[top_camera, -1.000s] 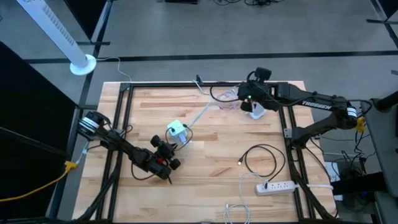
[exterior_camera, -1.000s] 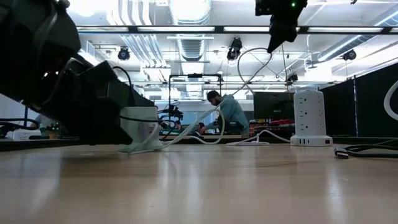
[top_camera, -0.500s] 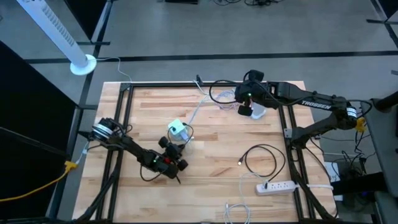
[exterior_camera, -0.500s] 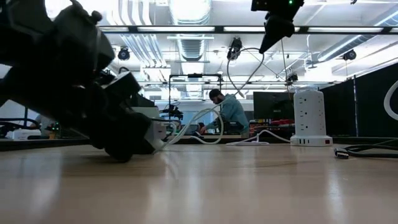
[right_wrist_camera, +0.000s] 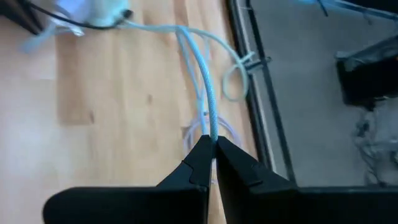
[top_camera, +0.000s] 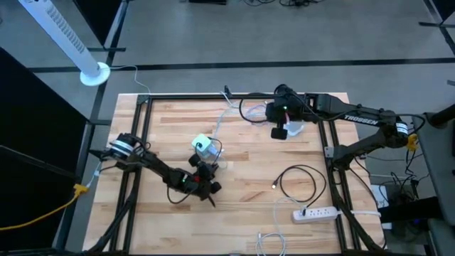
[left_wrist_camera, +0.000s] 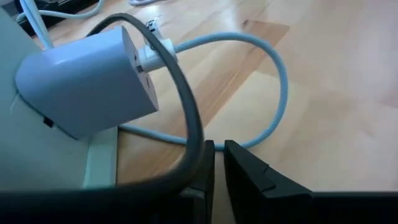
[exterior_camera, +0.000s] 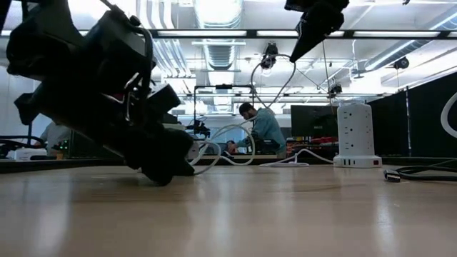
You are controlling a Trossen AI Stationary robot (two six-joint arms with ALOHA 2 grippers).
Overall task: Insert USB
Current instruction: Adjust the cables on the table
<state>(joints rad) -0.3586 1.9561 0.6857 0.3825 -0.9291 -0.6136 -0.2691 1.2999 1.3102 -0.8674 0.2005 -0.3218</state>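
A white charger block (top_camera: pixel 202 146) lies on the wood table left of centre. In the left wrist view (left_wrist_camera: pixel 87 81) a white plug (left_wrist_camera: pixel 155 51) sits in its face, with a pale braided cable (left_wrist_camera: pixel 273 81) looping from it. My left gripper (top_camera: pixel 206 171) is low, just on the near side of the block, its fingers (left_wrist_camera: pixel 217 165) shut and empty. My right gripper (top_camera: pixel 279 124) is raised at the far right, shut on the pale cable (right_wrist_camera: pixel 208 93). My right gripper pinches the pale braided cable partway along its length (right_wrist_camera: pixel 211 138) between its two fingertips. The held stretch is lifted clear of the table. From the fingers the cable runs down toward the charger block (right_wrist_camera: pixel 102 12), and another part hangs slack in a loop (exterior_camera: pixel 265 68).
A white tower power strip (exterior_camera: pixel 355 135) stands under the right arm at the far right. A black cable coil (top_camera: pixel 298 181), a flat white power strip (top_camera: pixel 316 212) and a loose white cable (top_camera: pixel 270 242) lie at the near right. A person (exterior_camera: pixel 260 128) sits in the room beyond.
My left gripper has moved toward the table's right edge, closer to the charger block. My right gripper has moved toward the table's left edge with the cable, whose hanging loop has shifted with it.
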